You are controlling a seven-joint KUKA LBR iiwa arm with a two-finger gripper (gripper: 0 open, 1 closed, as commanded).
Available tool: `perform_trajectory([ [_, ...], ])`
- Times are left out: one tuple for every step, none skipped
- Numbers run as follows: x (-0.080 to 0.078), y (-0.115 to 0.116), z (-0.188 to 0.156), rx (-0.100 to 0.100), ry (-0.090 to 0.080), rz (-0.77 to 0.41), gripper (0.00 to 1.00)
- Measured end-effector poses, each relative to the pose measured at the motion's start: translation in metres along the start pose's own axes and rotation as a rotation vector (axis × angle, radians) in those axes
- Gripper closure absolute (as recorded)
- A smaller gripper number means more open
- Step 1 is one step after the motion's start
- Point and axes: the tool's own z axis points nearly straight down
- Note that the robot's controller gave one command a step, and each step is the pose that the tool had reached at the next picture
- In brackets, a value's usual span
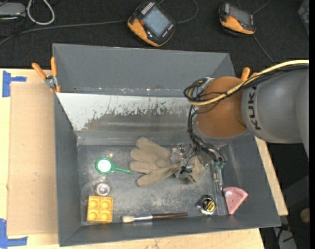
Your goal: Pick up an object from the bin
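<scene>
Paintbrush [155,218] along the bin's [147,71] front wall, yellow block [99,209] in the front left corner, tape measure [208,205] and pink wedge [235,198] towards the front right. Farther back, green-rimmed magnifier [104,166] near the left wall and tan glove [149,162] mid-floor, cuff to the right. Gripper [191,166] down at that cuff, right of the bin's centre; spread of the pincer impossible to tell.

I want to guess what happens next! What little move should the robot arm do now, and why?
Probably lift a little, straight up, to see whether the tan glove comes along: the gripper sits on its cuff end, in the middle of the bin.
</scene>
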Motion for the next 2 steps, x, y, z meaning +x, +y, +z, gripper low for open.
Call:
perform_trajectory([
  [0.001, 0.001, -0.039, -0.001, 0.004, -0.001, 1.00],
  [-0.001, 0.001, -0.060, 0.000, -0.002, -0.002, 1.00],
])
